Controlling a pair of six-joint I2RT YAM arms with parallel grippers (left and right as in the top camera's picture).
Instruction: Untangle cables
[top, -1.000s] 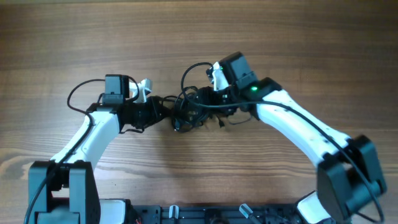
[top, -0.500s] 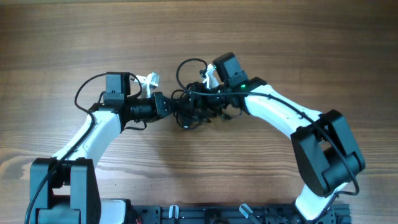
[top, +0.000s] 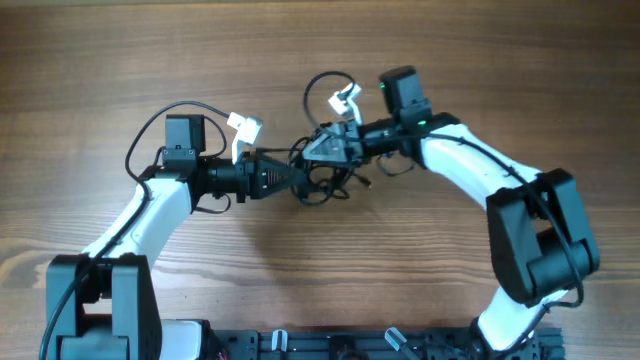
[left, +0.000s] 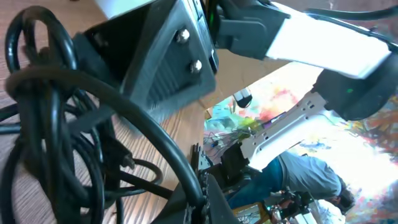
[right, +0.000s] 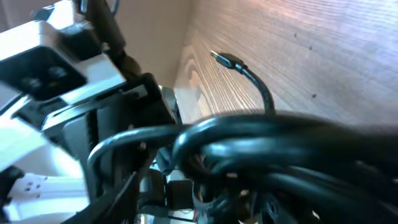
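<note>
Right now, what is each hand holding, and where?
The left hand is shut on one strand at the left edge of the cables. The right hand is among them; its hold cannot be told.

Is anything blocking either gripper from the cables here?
Nothing visible. The left gripper is shut on a strand of the cables, and the right gripper is at the same bundle.
</note>
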